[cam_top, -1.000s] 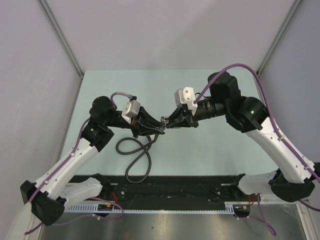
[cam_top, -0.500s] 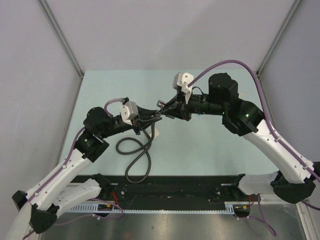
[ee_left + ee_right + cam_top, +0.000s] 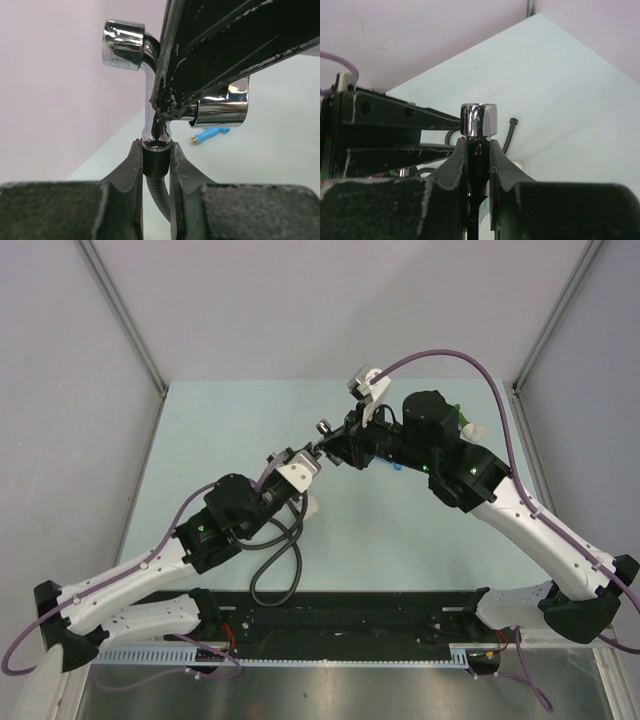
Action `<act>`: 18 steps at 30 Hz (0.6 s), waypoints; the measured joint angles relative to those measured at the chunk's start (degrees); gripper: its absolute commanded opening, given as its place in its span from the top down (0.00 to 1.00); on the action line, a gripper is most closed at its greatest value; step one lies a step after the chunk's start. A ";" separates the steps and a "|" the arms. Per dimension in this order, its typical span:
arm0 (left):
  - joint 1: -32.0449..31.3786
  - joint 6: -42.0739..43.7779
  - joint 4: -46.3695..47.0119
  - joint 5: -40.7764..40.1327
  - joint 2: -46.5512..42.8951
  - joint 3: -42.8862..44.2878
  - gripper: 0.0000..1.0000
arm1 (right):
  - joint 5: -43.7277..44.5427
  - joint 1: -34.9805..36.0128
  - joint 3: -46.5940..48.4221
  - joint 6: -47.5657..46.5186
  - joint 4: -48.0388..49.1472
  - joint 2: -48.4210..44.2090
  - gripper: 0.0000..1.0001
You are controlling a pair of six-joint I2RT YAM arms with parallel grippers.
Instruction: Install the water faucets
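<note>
The chrome water faucet (image 3: 150, 95) is held in the air above the table's middle; it also shows in the top view (image 3: 322, 432) and in the right wrist view (image 3: 479, 120). My right gripper (image 3: 479, 146) is shut on the faucet's body; in the top view it (image 3: 335, 447) comes from the right. My left gripper (image 3: 156, 150) is shut on the black end collar (image 3: 156, 162) of the black hose, right under the faucet's lower end, which touches the collar. In the top view the left gripper (image 3: 305, 468) meets the right one. The hose (image 3: 270, 570) loops down onto the table.
A small blue piece (image 3: 210, 135) lies on the table behind the faucet, under the right arm in the top view (image 3: 397, 468). A white fitting (image 3: 310, 506) lies by the hose loop. The hose's free end (image 3: 512, 121) rests on the table. Grey walls enclose the table.
Both grippers have moved together toward the far side, carrying the faucet and hose end. The left arm has stretched forward and the right wrist has turned.
</note>
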 measured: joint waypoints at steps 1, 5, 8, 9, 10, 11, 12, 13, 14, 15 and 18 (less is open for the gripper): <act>-1.05 1.09 0.79 -2.80 0.74 -0.02 1.00 | 0.96 0.00 -0.39 1.14 0.48 0.02 1.00; -5.11 5.40 4.79 -13.38 3.61 -0.55 1.00 | 4.28 -0.07 -2.12 6.08 2.19 -0.07 1.00; -7.41 8.50 8.22 -19.69 5.57 -1.49 1.00 | 6.14 -0.28 -3.52 10.29 3.08 -0.07 1.00; -8.15 9.46 9.46 -21.57 6.23 -1.86 1.00 | 6.45 -0.39 -3.80 11.34 3.15 -0.07 1.00; -8.96 10.69 10.95 -23.82 7.15 -2.21 1.00 | 6.82 -0.46 -4.17 12.57 3.19 -0.07 1.00; -9.53 11.63 12.00 -25.31 7.89 -2.40 1.00 | 7.21 -0.57 -4.50 13.55 3.17 -0.11 1.00; -9.88 12.20 12.66 -26.34 8.44 -2.47 1.00 | 7.58 -0.63 -4.72 14.40 3.13 -0.13 1.00; -10.16 12.72 13.46 -27.34 9.01 -2.51 1.00 | 7.80 -0.72 -4.87 14.99 3.13 -0.13 1.00; -10.29 12.94 13.86 -27.87 9.38 -2.51 1.00 | 8.04 -0.79 -5.07 15.50 3.15 -0.17 0.97; -10.38 12.96 14.14 -28.20 9.60 -2.54 1.00 | 8.20 -0.81 -5.20 15.85 3.19 -0.24 0.91; -10.71 12.92 14.45 -28.09 9.60 -2.54 1.00 | 8.35 -0.83 -5.53 15.80 3.26 -0.96 0.67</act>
